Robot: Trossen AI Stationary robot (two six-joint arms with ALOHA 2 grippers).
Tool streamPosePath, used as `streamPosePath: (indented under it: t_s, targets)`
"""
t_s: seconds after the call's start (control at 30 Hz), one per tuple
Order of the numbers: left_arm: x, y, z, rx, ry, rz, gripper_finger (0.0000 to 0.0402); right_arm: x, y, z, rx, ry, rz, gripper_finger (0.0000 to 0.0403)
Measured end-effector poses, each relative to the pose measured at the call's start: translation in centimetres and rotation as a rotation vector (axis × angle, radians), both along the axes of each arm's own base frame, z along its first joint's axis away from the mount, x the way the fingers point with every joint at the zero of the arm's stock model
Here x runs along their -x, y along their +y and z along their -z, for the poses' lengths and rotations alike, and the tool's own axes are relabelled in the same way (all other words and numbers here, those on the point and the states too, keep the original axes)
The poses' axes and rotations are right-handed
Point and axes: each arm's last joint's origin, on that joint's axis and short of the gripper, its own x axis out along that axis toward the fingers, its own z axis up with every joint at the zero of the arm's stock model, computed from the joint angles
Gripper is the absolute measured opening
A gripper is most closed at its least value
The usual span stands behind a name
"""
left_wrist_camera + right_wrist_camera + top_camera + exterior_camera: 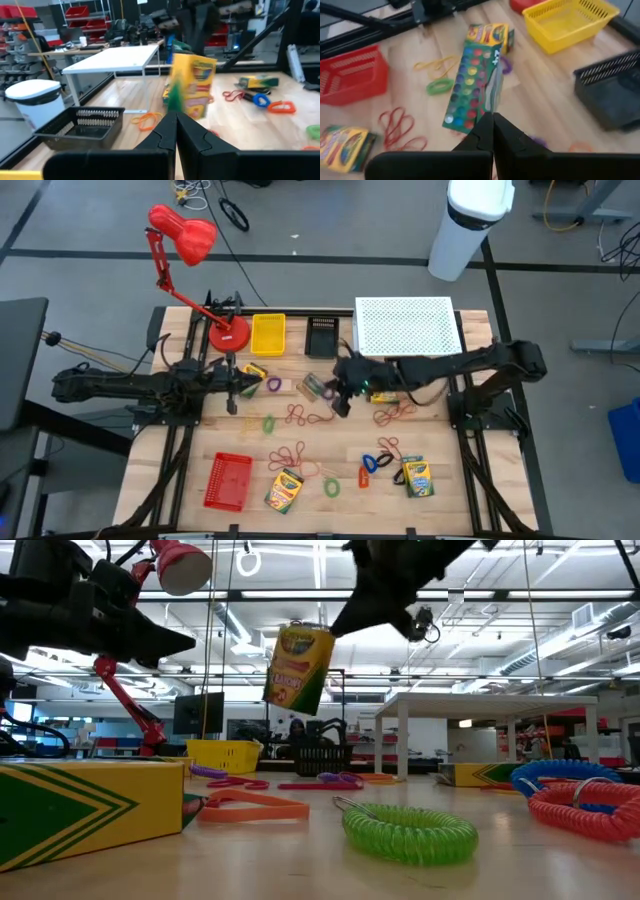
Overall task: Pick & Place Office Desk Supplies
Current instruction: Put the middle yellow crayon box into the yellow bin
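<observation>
Yellow-and-green cardboard crayon box [297, 667] hangs in the air above mid-table, tilted, pinched at its top edge by the right gripper [493, 122], jaws clenched on it. Black mesh tray [321, 336] and yellow plastic basket [268, 334] sit just beyond. Left gripper [176, 131] hovers nearby, jaws clenched, empty.

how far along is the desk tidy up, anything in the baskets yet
Barely started. The yellow basket, black basket and red basket look empty. In hand: the right gripper is shut on a crayon box, lifted clear of the table. The left gripper is shut and holds nothing. Left: other crayon boxes, red-orange rubber bands and coil loops lie loose on the table.
</observation>
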Motion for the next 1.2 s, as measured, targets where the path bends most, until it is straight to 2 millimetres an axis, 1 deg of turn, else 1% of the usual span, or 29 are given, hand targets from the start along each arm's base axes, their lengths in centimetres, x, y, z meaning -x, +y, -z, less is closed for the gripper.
streamPosePath:
  t_s: [0.13, 0.27, 0.4, 0.57, 0.7, 0.83, 1.13, 1.2]
  targets:
    - [0.1, 0.4, 0.2, -0.004, 0.022, -0.029, 0.0008, -2.0, -2.8, 0.9, -0.011, 0.011, -0.058, 0.0000]
    - [0.1, 0.7, 0.3, 0.025, 0.026, -0.016, 0.0008, -4.0, -4.9, 1.7, -0.044, 0.035, -0.150, 0.0000]
    - [0.2, 1.0, 0.3, 0.049, 0.027, -0.002, 0.0008, -5.3, -6.5, 1.7, -0.070, 0.044, -0.246, 0.0000]
    - [0.2, 1.2, 0.3, 0.067, 0.026, 0.017, 0.0007, -6.1, -8.0, 2.1, -0.079, 0.071, -0.306, 0.0000]
    - [0.2, 1.1, 0.4, 0.075, 0.028, 0.025, 0.0007, -6.4, -8.5, 3.3, -0.102, 0.089, -0.330, 0.0000]
    - [0.2, 1.1, 0.4, 0.075, 0.030, 0.025, 0.0008, -6.8, -8.4, 4.0, -0.112, 0.094, -0.342, 0.0000]
    - [0.2, 1.1, 0.4, 0.082, 0.031, 0.025, 0.0009, -7.1, -8.4, 3.8, -0.128, 0.052, -0.331, 0.0000]
    - [0.2, 1.1, 0.4, 0.082, 0.031, 0.025, 0.0010, -7.0, -8.4, 4.0, -0.145, 0.050, -0.317, 0.0000]
